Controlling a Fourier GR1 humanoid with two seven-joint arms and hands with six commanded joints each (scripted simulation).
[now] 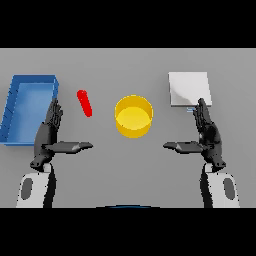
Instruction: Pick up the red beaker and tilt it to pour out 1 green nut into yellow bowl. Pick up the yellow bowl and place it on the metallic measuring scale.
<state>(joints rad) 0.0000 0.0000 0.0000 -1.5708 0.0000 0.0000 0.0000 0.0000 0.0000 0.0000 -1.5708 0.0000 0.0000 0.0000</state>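
Grey table (125, 165). Blue bin (20, 107), far left. Metal scale (188, 88), right rear. Yellow bowl (133, 116), centre, upright. Left hand (49, 135) and right hand (207, 134): fingers straight, thumbs inward, empty. Red beaker (84, 102), upright, between bin and bowl.

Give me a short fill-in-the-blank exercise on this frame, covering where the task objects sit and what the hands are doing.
1. The red beaker stands on the table between the blue bin and the ____ bowl.
2. The metallic scale sits just beyond the robot's ____ hand.
3. The left hand and right hand both have ____ fingers and hold nothing.
4. The yellow bowl looks ____ inside.

Missing words: yellow; right; open; empty
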